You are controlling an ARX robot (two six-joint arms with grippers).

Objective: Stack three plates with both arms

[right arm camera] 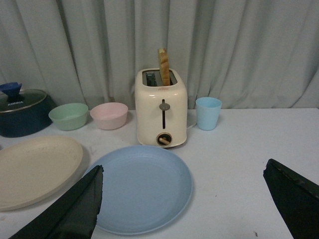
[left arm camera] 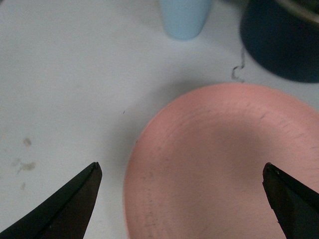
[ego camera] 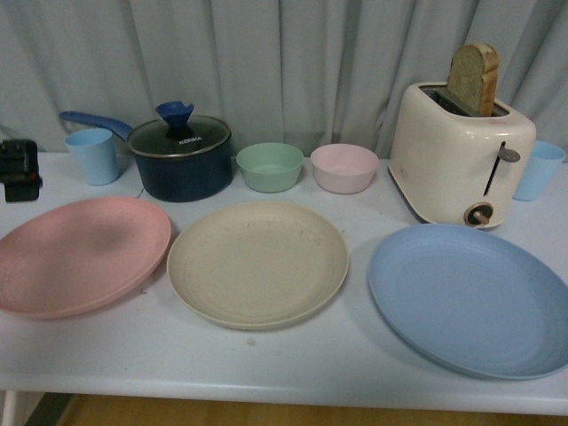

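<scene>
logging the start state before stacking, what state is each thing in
pink plate, flat, unstacked
beige plate, flat, unstacked
blue plate, flat, unstacked
pot, lid on
toaster, lever up, bread slice sticking out
green bowl, upright
pink bowl, upright
blue cup by pot, upright
blue cup by toaster, upright
left pincer, open above pink plate
right pincer, open

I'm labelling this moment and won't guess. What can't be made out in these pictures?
- Pink plate: left rim cut by the front view's edge.
- Blue plate: right rim cut by the same view's edge.
- Pot contents: hidden under its lid, front view.
- Left gripper and right gripper: only open fingertips show, wrist views; neither's fingers appear in front view.
</scene>
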